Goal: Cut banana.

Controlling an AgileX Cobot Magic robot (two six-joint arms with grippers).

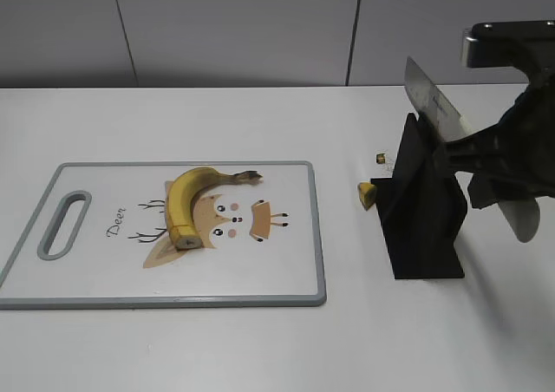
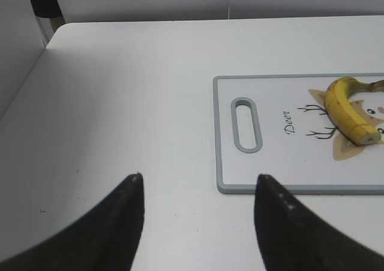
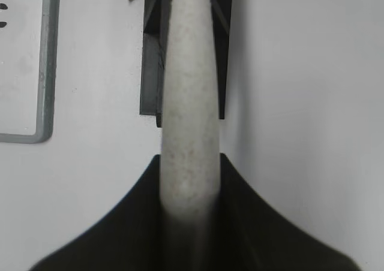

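Knife gripped at the stand; banana lies on the board.

The right fingers point(image 3: 189, 181) are clenched on the pale handle of the knife point(image 1: 438, 106), whose blade sits at the black stand point(image 1: 421, 210), likely so the blade can be put back after the cut. The left fingers point(image 2: 198, 193) are spread and hold nothing, hovering above the bare worktop point(image 2: 132, 103). The banana point(image 1: 195, 197) lies flat on the board point(image 1: 286, 271), well apart from the right fingers and ahead and to the right of the left ones.
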